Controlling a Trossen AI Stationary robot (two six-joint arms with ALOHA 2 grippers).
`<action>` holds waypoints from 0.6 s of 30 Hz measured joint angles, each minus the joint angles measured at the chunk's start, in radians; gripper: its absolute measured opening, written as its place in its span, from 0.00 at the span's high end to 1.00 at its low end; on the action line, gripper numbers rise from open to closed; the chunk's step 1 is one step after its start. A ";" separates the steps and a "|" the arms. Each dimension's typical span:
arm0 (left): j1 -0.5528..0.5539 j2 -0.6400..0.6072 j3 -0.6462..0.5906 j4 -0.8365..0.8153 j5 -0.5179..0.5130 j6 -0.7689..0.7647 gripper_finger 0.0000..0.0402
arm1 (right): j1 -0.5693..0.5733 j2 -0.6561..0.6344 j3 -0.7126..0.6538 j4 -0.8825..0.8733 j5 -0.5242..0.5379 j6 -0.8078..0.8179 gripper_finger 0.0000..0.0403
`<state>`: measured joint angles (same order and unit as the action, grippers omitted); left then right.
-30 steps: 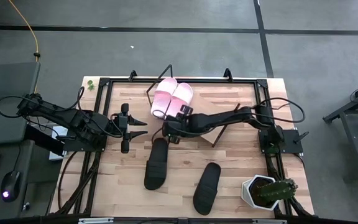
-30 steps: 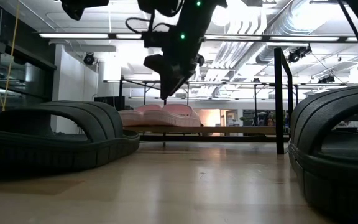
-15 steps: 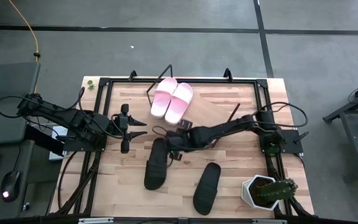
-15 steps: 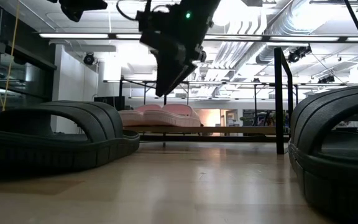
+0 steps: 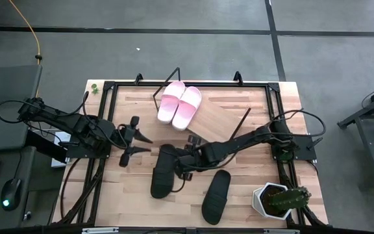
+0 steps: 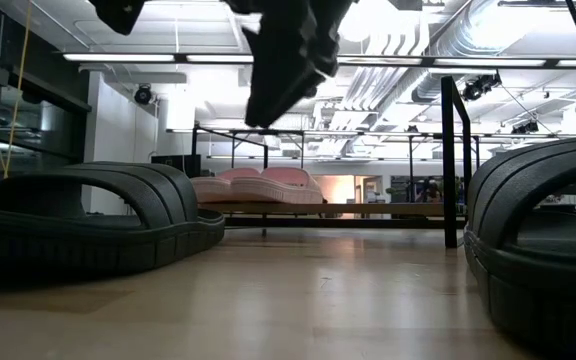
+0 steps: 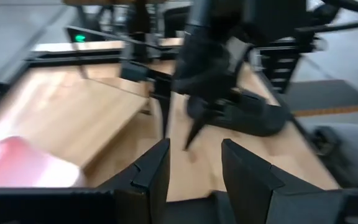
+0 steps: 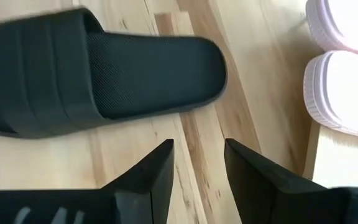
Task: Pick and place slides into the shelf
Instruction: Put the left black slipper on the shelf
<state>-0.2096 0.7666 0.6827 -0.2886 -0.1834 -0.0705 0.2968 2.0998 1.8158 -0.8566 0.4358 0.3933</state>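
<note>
Two pale pink slides [image 5: 179,104] lie side by side on the far left part of the tilted light-wood shelf [image 5: 216,120]; the low view shows the pink slides [image 6: 258,185] on the shelf board. One black slide [image 5: 163,170] lies flat on the tabletop, a second black slide [image 5: 216,196] nearer the near edge. My right gripper [image 5: 182,163] is open and hovers just right of the first black slide's far end; the right wrist view shows that black slide [image 8: 98,74] just ahead of the right gripper [image 8: 197,165]. My left gripper [image 5: 143,144] is open, left of that slide, touching nothing.
A cactus in a white pot [image 5: 276,200] stands at the near right corner. A black frame [image 5: 109,88] borders the tabletop. Bare wood lies between the two black slides and right of the shelf. The right arm [image 5: 245,138] stretches across the near side of the shelf.
My right gripper has come away from the pink slides on the shelf, moving toward the near edge and toward the far end of the left black slide, staying open. My left gripper has turned about its wrist. The slides have not moved.
</note>
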 joint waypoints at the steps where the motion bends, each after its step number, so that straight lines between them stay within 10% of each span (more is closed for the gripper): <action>1: 0.000 0.000 0.000 0.000 0.021 -0.009 0.68 | 0.003 0.000 0.009 0.000 0.000 0.001 0.67; 18: 0.000 0.003 0.000 -0.130 0.200 -0.094 0.68 | 0.050 -0.001 0.048 0.013 -0.007 0.018 0.67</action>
<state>-0.2096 0.7700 0.6827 -0.4190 0.0166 -0.1648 0.3466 2.0987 1.8639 -0.8438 0.4286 0.4110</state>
